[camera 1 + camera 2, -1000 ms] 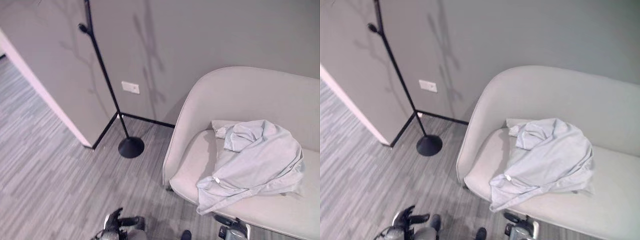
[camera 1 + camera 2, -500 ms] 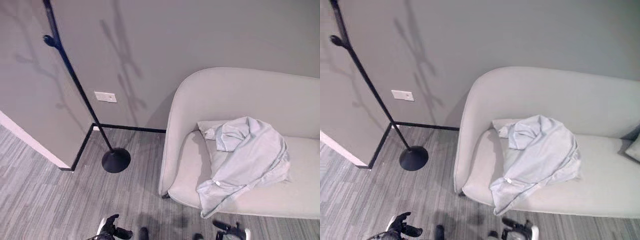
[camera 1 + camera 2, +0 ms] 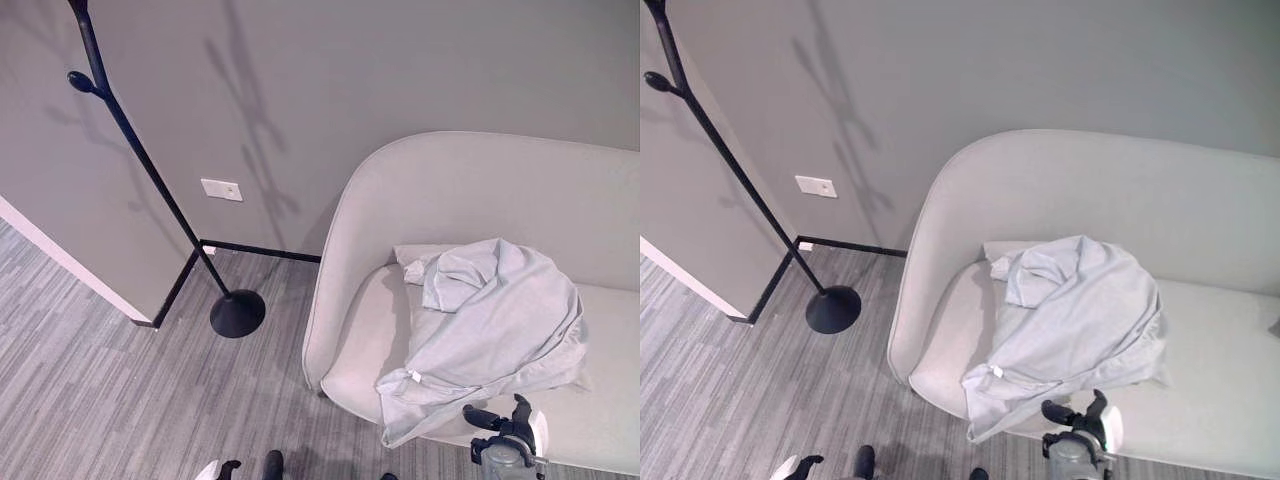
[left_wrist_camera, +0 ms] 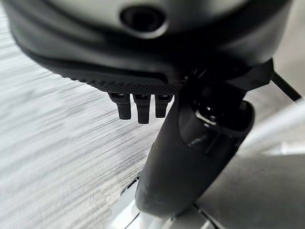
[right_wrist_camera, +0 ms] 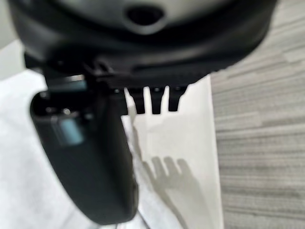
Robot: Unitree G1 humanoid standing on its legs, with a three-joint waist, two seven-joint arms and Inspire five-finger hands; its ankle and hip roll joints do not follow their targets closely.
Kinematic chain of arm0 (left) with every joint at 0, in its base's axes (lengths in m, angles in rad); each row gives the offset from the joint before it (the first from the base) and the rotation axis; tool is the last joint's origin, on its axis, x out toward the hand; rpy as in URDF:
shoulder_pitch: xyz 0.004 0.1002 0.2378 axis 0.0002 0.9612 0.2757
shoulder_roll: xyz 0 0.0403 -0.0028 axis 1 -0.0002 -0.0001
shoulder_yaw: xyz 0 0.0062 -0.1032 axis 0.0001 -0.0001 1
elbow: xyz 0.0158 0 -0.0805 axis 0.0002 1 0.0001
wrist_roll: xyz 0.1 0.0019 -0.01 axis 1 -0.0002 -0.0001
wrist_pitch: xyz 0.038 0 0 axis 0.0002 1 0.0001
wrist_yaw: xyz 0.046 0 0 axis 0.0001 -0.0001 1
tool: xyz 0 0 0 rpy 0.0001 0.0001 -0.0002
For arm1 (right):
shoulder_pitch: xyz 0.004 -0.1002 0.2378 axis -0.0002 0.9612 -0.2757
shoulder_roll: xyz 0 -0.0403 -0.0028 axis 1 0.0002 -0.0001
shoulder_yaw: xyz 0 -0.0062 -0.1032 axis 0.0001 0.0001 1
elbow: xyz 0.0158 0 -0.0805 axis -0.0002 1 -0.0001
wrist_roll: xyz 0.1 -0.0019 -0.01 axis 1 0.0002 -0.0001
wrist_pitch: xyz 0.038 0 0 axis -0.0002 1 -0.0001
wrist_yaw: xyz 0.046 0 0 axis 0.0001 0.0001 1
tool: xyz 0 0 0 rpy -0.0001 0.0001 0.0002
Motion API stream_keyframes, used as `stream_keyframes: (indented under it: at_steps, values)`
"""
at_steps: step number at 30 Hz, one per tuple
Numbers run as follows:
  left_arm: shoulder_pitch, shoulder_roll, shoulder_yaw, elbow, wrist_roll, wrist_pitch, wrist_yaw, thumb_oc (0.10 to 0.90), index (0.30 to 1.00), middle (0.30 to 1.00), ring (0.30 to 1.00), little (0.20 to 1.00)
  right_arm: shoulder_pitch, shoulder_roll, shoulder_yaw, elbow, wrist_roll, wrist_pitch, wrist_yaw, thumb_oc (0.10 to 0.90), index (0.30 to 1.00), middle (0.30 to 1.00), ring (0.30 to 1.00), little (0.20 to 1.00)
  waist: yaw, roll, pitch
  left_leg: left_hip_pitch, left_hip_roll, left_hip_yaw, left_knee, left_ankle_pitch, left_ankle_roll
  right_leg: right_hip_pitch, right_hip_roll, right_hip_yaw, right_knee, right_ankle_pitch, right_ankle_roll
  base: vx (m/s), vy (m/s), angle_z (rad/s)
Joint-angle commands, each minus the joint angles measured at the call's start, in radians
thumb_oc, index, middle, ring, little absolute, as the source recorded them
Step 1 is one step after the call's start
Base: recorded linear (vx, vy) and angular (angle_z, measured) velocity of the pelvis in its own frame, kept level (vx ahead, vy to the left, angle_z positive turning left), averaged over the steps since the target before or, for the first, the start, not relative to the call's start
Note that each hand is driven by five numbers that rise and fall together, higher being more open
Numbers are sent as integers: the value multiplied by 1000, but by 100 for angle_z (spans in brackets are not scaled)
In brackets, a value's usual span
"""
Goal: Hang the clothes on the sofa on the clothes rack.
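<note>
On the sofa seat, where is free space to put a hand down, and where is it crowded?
The sofa seat is bare between its curved left arm and the shirt, and again right of the shirt. The middle is crowded: the crumpled shirt covers it and hangs over the front edge, where the right hand hovers.

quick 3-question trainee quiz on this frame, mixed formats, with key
1. True or false: the shirt hangs on the clothes rack.
2. The right hand is: A) gripping the shirt, B) open above the sofa's front edge, C) at the rack's base.
3. Fill in: the rack stands on the floor to the robot's ____ of the sofa.

Key: 1 false, it lies on the sofa seat; 2 B; 3 left.
</note>
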Motion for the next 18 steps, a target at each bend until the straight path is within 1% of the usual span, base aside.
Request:
stream_keyframes:
  at_steps: [1,2,3,7,9,10,13,14,15,16,17,18]
  values:
    - [-103,-58,-39,5,73,-32,25,800,900,900,900,900,-141,15,-3,60,80,-54,23,800,900,900,900,900,29,-27,43,13,-9,-43,4,-99,21,-22,-90,-25,13,0,65,-28,14,10]
    - [-103,-58,-39,5,73,-32,25,800,900,900,900,900,-141,15,-3,60,80,-54,23,800,900,900,900,900,29,-27,43,13,-9,-43,4,-99,21,-22,-90,-25,13,0,65,-44,37,13]
    - [-103,-53,-55,3,88,-30,29,800,900,900,900,900,-185,15,-1,119,122,-54,38,800,900,900,900,900,39,-19,53,-3,-12,-51,4,-94,20,-32,-90,-31,13,0,65,-61,45,17]
    - [-112,-41,-74,-11,83,-33,40,800,900,900,900,900,-283,13,-6,203,215,-57,62,800,900,900,900,900,57,-1,87,-55,-26,-70,4,-78,23,-72,-98,-37,13,11,66,-85,51,19]
    - [-126,-29,-93,-17,90,-37,41,800,900,900,900,900,-349,-6,-21,256,283,-55,90,800,900,900,900,900,65,10,106,-88,-35,-80,4,-68,25,-101,-106,-39,13,19,69,-96,63,16]
    - [-132,-20,-114,-30,100,-38,42,800,900,900,900,900,-395,-24,-26,290,325,-48,104,800,900,900,900,900,74,22,118,-110,-47,-86,4,-62,26,-119,-113,-42,13,25,72,-51,59,4]
    - [-135,-15,-131,-45,110,-40,45,800,900,900,900,900,-418,-35,-23,306,332,-47,110,800,900,900,900,900,80,30,124,-130,-53,-90,4,-56,26,-136,-119,-43,13,29,74,-33,47,13]
    - [-141,-5,-153,-75,126,-47,51,800,900,900,900,900,-451,-49,-16,312,330,-47,103,800,900,900,900,900,86,43,140,-150,-63,-91,4,-51,26,-152,-129,-44,13,35,77,-29,61,26]
    - [-146,1,-167,-86,141,-48,57,800,900,900,900,900,-467,-56,-18,323,333,-45,100,800,900,900,900,900,91,49,145,-160,-68,-93,4,-49,26,-160,-134,-45,13,38,78,-28,61,20]
    - [-148,1,-167,-87,142,-47,57,800,900,900,900,900,-469,-58,-19,325,334,-45,101,800,900,900,900,900,92,49,144,-163,-68,-94,4,-48,27,-163,-135,-45,13,38,78,-5,81,10]
    - [-162,19,-205,-133,181,-48,78,800,900,900,900,900,-517,-85,-17,348,350,-39,97,800,900,900,900,900,104,69,159,-186,-79,-94,4,-42,26,-179,-149,-48,13,44,84,0,64,4]
    - [-162,20,-205,-135,182,-47,78,800,900,900,900,900,-519,-86,-18,349,351,-39,97,800,900,900,900,900,105,69,159,-187,-80,-94,4,-42,26,-181,-149,-48,13,45,84,-2,131,6]
